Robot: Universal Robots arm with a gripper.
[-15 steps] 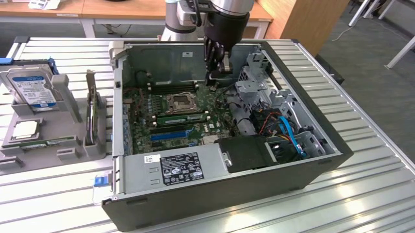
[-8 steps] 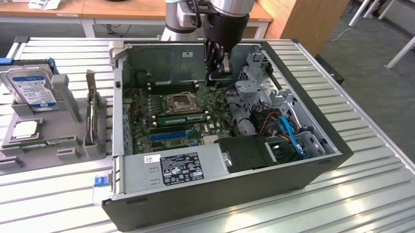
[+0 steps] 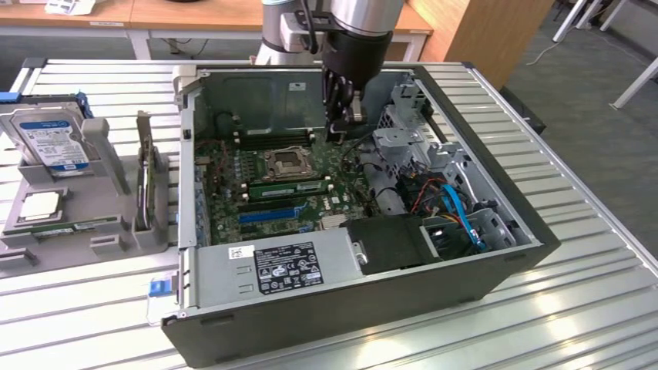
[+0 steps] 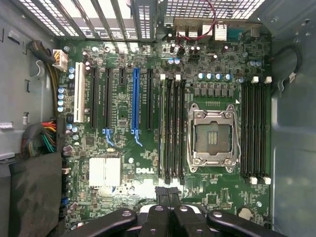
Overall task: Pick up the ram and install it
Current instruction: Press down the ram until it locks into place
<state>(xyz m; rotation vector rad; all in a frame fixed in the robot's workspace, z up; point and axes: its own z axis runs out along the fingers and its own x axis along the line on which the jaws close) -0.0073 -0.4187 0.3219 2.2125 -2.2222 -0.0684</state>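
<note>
Exterior view: the gripper (image 3: pixel 341 122) hangs inside the open PC case (image 3: pixel 514 231), closed and apparently empty, and the ram (image 3: pixel 288 186) stands in a slot just beside the CPU socket (image 3: pixel 285 163). Wrist view: fingertips (image 4: pixel 161 193) pressed together near the slot ends, ram edge-on in its slot, but it still has to be pressed down
</note>
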